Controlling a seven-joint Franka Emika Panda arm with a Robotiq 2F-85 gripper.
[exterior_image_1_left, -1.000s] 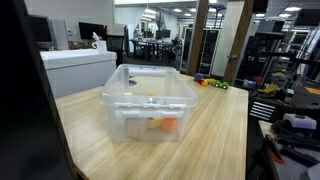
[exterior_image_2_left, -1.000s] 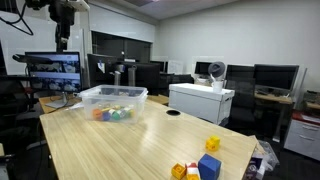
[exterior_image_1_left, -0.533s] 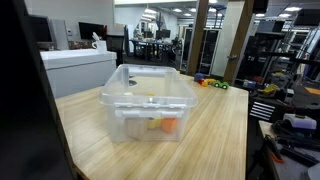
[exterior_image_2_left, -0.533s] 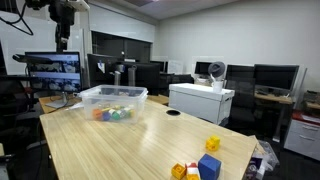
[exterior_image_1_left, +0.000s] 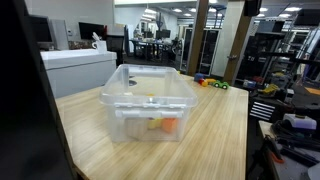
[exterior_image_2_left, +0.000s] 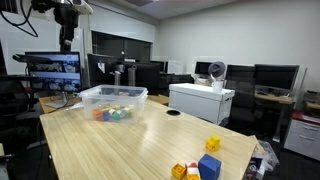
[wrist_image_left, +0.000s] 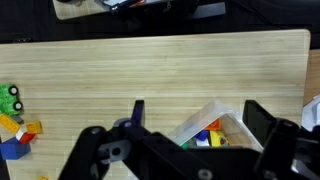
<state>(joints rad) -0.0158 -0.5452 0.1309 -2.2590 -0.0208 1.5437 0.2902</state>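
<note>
Hangs with gripper (wrist_image_left: 197, 112) spread wide and empty, high and off to one side of clear bin (exterior_image_2_left: 135, 108), toy blocks (wrist_image_left: 205, 137) inside. Probably light, stiff, slick-walled, somewhat brittle; likely best pinched over one rim wall.

This space is presenting as an open-plan office serving as a robotics lab. Computer monitors (exterior_image_2_left: 275, 78) are standing on desks along the far wall. A white cabinet (exterior_image_2_left: 200, 102) is sitting beside the wooden counter (exterior_image_2_left: 120, 150). Equipment racks (exterior_image_1_left: 262, 55) are lining the right side under ceiling light panels (exterior_image_1_left: 150, 12).
</note>
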